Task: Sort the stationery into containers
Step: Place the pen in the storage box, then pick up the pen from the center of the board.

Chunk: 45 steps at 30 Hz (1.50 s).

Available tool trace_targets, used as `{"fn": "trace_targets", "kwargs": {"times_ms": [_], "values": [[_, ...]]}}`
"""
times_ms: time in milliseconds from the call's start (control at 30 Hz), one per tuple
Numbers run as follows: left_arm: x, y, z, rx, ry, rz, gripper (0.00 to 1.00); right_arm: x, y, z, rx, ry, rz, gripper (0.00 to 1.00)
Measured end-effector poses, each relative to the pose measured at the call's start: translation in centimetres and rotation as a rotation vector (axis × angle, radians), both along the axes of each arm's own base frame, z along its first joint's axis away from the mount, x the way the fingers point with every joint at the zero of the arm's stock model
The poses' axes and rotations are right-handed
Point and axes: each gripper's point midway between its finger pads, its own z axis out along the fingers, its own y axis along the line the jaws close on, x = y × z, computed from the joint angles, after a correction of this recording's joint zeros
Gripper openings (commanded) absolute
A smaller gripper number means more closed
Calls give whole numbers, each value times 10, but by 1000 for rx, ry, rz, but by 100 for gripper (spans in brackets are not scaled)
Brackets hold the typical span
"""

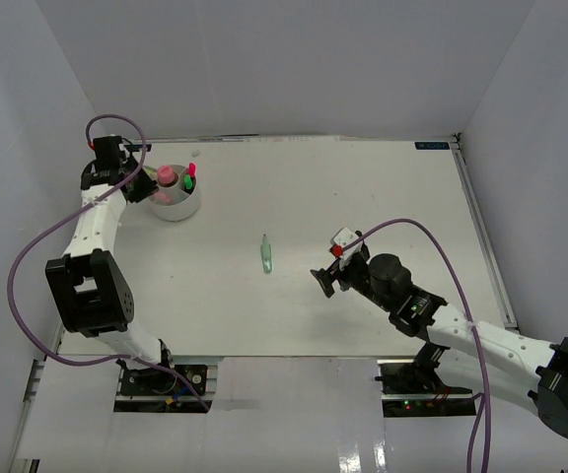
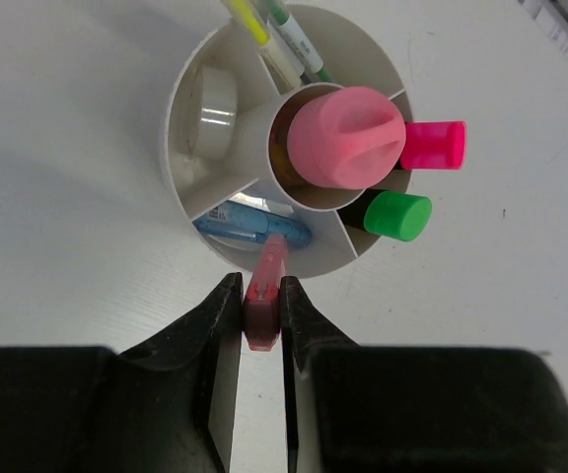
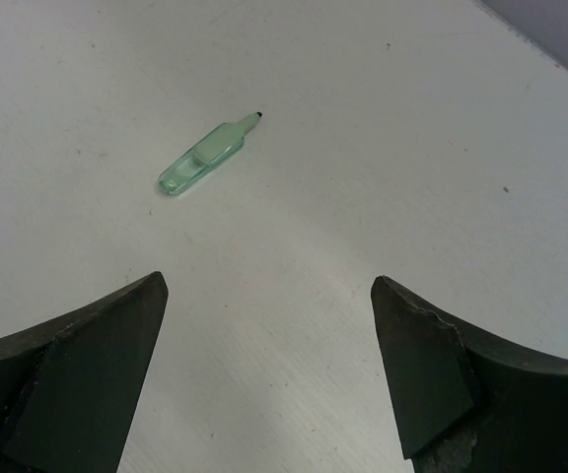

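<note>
The round white organiser cup [image 1: 176,204] stands at the far left of the table; in the left wrist view its rim [image 2: 180,108] shows inner dividers. It holds a pink tube [image 2: 345,136], a pink-capped marker [image 2: 434,145], a green-capped marker [image 2: 398,216], a blue item [image 2: 233,222], thin pens [image 2: 286,30] and a clear tape roll [image 2: 212,110]. My left gripper [image 2: 261,307] is shut on a pink marker [image 2: 265,296] whose tip reaches over the cup's near rim. A pale green marker [image 1: 265,255] lies mid-table, also in the right wrist view [image 3: 203,158]. My right gripper [image 3: 269,301] is open and empty, short of it.
White walls close in the table at the left, back and right. The cup sits close to the left wall. My right arm [image 1: 432,315] reaches in from the near right.
</note>
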Motion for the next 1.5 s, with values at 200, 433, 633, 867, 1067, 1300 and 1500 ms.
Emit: {"fn": "trace_targets", "kwargs": {"times_ms": [200,433,633,867,1067,1300,1500], "values": [[8,3,6,-41,-46,12,31,0,0,0,0,0,0,90],[9,-1,1,-71,-50,2,47,0,1,-4,-9,8,0,90],[7,-3,-10,-88,-24,-4,53,1,1,-5,-12,10,1,90],[2,-9,-6,-102,-33,-29,84,-2,8,-23,-47,53,32,90],[-40,-25,26,-102,-133,-85,95,7,30,-42,-98,186,39,91],[-102,-47,21,-94,-244,-163,96,34,73,-37,-82,302,-7,94],[-128,-56,-32,-132,-136,-180,95,57,102,-53,-106,401,-102,97]]}}
